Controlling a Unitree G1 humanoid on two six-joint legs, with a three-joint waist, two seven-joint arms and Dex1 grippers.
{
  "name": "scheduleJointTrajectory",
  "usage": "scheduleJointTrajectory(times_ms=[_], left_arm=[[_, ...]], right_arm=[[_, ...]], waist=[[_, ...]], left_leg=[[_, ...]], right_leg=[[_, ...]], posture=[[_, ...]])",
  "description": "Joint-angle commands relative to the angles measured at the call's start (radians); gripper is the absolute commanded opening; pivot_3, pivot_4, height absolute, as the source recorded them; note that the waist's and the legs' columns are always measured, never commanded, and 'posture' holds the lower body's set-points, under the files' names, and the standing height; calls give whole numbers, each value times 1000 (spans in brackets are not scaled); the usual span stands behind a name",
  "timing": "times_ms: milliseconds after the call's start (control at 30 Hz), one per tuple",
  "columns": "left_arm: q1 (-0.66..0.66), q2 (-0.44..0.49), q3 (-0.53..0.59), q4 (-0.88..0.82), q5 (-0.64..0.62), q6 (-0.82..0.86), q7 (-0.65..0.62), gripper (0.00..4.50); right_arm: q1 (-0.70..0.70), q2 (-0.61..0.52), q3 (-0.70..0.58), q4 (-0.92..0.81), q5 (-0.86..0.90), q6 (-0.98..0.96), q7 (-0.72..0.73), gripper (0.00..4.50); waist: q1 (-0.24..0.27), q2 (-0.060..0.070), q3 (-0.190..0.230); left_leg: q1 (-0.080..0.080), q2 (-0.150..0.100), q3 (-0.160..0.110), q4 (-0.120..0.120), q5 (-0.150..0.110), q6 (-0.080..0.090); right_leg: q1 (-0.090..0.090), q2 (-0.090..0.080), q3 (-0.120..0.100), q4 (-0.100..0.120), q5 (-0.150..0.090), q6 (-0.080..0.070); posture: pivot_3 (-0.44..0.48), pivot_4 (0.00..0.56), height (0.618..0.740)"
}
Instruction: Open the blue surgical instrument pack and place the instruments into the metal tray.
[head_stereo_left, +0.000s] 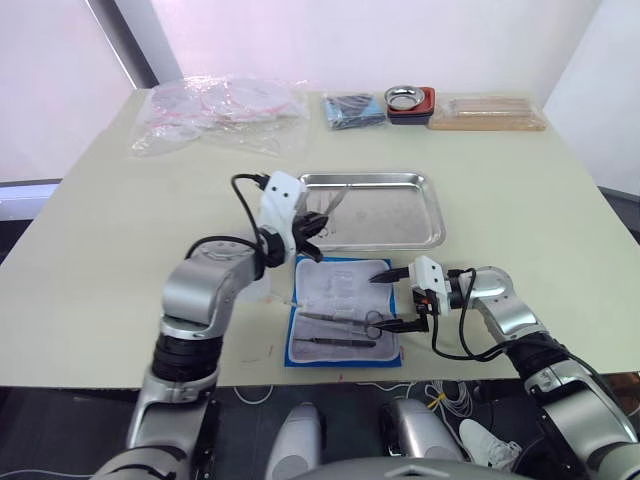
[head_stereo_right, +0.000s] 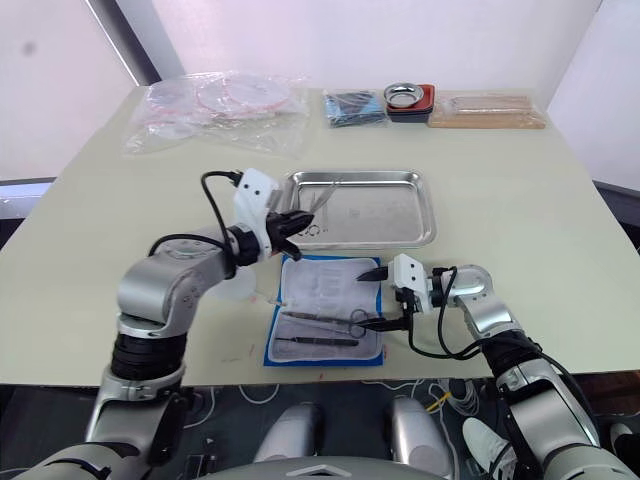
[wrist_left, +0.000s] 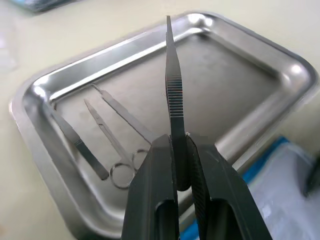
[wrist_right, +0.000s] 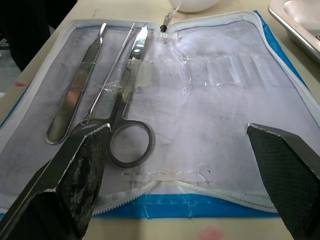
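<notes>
The blue surgical instrument pack (head_stereo_left: 345, 312) lies open near the table's front edge, pale lining up. On its lining rest scissors (wrist_right: 127, 120), a flat tool (wrist_right: 77, 92) and a thin probe. My right gripper (head_stereo_left: 397, 299) hangs open over the pack's right side, close to the scissors' rings. My left gripper (head_stereo_left: 318, 235) hovers over the near left corner of the metal tray (head_stereo_left: 430, 215), shut on straight tweezers (wrist_left: 173, 95) that point over the tray. Inside the tray lie scissors (wrist_left: 112, 137) and two straight tools (wrist_left: 75, 140).
Along the table's far edge sit clear plastic bags (head_stereo_left: 215, 110), a dark blue packet (head_stereo_left: 352, 110), a small metal bowl in a red holder (head_stereo_left: 410, 102) and a wooden block (head_stereo_left: 488, 113). Cables trail from both wrists.
</notes>
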Motion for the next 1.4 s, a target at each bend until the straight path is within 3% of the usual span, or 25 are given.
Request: scheduleJointTrajectory(times_ms=[33, 333, 767, 1400], left_arm=[[-46, -126, -15, 18, 84, -19, 191, 20], [-52, -226, 9, 88, 123, -36, 301, 20], [-139, -405, 36, 346, 168, -152, 454, 20], [-175, -484, 89, 489, 168, -203, 526, 20]], right_arm=[[60, -18, 78, 109, -135, 36, -22, 4500], [66, -31, 76, 94, -133, 40, -18, 4500], [74, -27, 74, 83, -130, 45, -26, 4500], [83, -31, 71, 73, -132, 49, -39, 4500]], waist=[[3, 1, -1], [2, 2, -1], [1, 2, -1], [0, 2, -1]], left_leg=[[0, 0, 0, 0, 0, 0], [0, -1, 0, 1, 0, 0], [0, -1, 0, 1, 0, 0], [0, -2, 0, 1, 0, 0]], right_leg=[[0, 0, 0, 0, 0, 0], [1, 0, 0, 0, 1, 1], [1, 0, 0, 0, 1, 2], [1, 0, 0, -1, 1, 2]], posture=[[0, 150, 740], [0, 150, 740], [0, 150, 740], [0, 150, 740]])
